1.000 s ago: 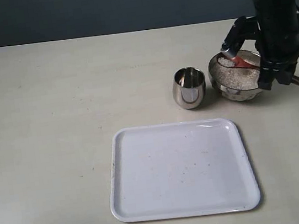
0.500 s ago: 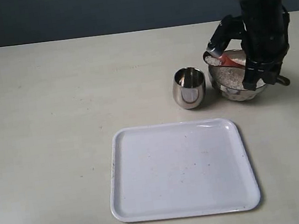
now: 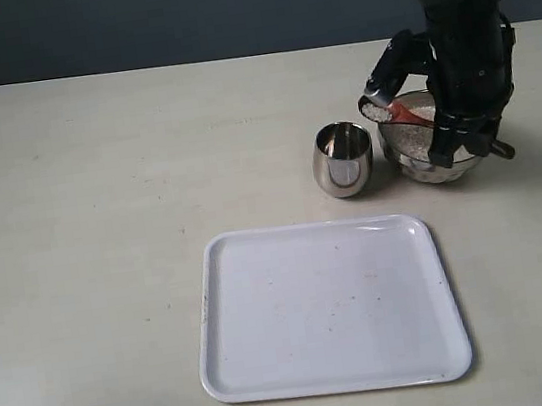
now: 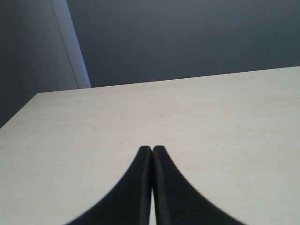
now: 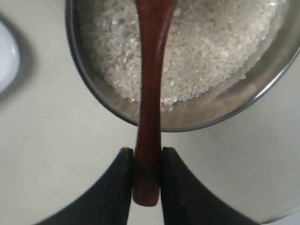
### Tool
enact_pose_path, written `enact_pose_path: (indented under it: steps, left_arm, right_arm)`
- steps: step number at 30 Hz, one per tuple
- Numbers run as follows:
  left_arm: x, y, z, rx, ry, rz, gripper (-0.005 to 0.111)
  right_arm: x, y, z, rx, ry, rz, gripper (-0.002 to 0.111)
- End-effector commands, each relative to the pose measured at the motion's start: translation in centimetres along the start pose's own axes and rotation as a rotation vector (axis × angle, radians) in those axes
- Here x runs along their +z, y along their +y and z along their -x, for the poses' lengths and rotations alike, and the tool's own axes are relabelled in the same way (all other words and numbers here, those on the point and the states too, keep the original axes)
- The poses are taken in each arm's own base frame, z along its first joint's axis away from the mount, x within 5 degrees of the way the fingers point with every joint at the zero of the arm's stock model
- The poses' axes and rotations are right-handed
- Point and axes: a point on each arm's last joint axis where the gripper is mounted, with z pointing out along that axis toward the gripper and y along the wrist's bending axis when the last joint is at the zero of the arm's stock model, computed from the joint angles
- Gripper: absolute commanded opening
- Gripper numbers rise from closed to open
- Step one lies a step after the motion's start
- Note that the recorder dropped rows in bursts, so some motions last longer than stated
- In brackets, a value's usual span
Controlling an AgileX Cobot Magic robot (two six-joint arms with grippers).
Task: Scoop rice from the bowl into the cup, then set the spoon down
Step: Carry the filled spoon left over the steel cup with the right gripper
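The right pincer (image 5: 147, 155) is clamped on the spoon (image 5: 150, 70). Its two black fingers press either side of the handle close to the butt end, and the dark red handle runs straight out ahead of the tips. Directly in front of those tips and below the handle sits the bowl (image 5: 211, 112). It holds a bed of rice (image 5: 215, 47), and the handle crosses its near rim.

In the exterior view the spoon head (image 3: 375, 110) is at the far end from the pincer. It is raised above the bowl's (image 3: 426, 169) edge on the side facing the cup (image 3: 344, 159), and a small heap of white grains rests on it. The cup stands upright on the table (image 3: 97, 187) just beyond the spoon head, farther from the pincer than the bowl. It is beside the bowl, but whether the two touch cannot be told. The spoon head is not over the cup's mouth. The white tray (image 3: 326, 306) lies flat, well apart from the pincer, on the near side of both the cup and the bowl.

The left pincer (image 4: 152, 151) has its fingertips pressed together with nothing between them. Only bare tabletop lies ahead of it.
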Motion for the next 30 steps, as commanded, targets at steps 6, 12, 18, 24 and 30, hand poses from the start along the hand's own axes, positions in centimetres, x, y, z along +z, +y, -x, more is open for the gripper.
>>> enact_pose_path:
  steps: [6, 12, 18, 24, 30]
  left_arm:
    - [-0.1, 0.0, 0.2, -0.011, -0.015, 0.0, 0.0]
    - [-0.1, 0.0, 0.2, -0.011, -0.013, 0.0, 0.0]
    - [-0.1, 0.0, 0.2, -0.011, -0.013, 0.0, 0.0]
    - [-0.1, 0.0, 0.2, -0.011, -0.013, 0.0, 0.0]
    - [-0.1, 0.0, 0.2, -0.011, -0.013, 0.0, 0.0]
  right_arm:
    - [-0.5, 0.0, -0.1, 0.042, -0.018, 0.007, -0.001]
    - [-1.0, 1.2, 0.7, 0.002, -0.023, -0.016, -0.001]
    - [-1.3, 1.8, 1.1, -0.007, -0.027, -0.025, -0.001]
    - [-1.6, 2.5, 1.5, -0.036, -0.03, -0.043, -0.001]
    - [-1.6, 2.3, 1.5, -0.04, -0.022, -0.066, -0.001]
